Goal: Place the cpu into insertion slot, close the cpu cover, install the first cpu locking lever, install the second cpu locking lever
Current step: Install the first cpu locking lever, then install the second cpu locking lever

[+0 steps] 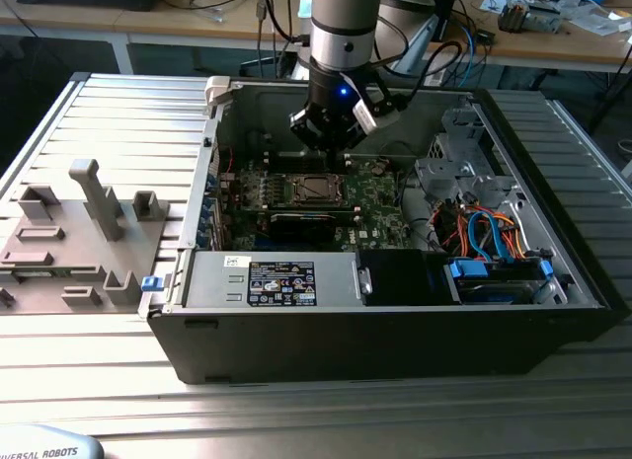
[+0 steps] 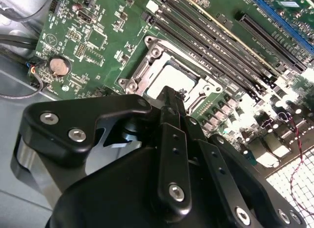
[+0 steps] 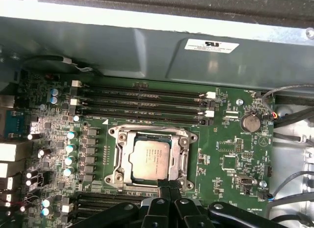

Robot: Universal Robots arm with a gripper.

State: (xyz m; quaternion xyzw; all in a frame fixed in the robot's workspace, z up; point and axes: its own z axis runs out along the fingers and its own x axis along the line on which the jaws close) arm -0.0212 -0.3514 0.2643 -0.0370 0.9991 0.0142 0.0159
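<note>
The cpu (image 3: pixel 152 157), a dull silver square, lies flat in the insertion slot (image 3: pixel 169 162) on the green motherboard (image 3: pixel 230 154). The cpu cover (image 3: pixel 122 157), a silver frame with a square window, lies down around the chip. My gripper (image 3: pixel 167 187) is shut with its two black fingertips pressed together and nothing visible between them, right at the socket frame's edge. In the second wrist view the fingers (image 2: pixel 171 110) end just over the cover (image 2: pixel 147 59) beside the cpu (image 2: pixel 169 78). In the exterior view the gripper (image 1: pixel 334 155) hangs just above the socket (image 1: pixel 314 190).
Long black memory slots (image 3: pixel 142 103) run beside the socket, with a coin battery (image 3: pixel 250 122) and loose cables (image 3: pixel 289 135) nearby. The grey case walls (image 1: pixel 212 173) enclose the board. A drive bay with blue and orange cables (image 1: pixel 489 232) sits at the exterior view's right; a grey fixture plate (image 1: pixel 69 242) at its left.
</note>
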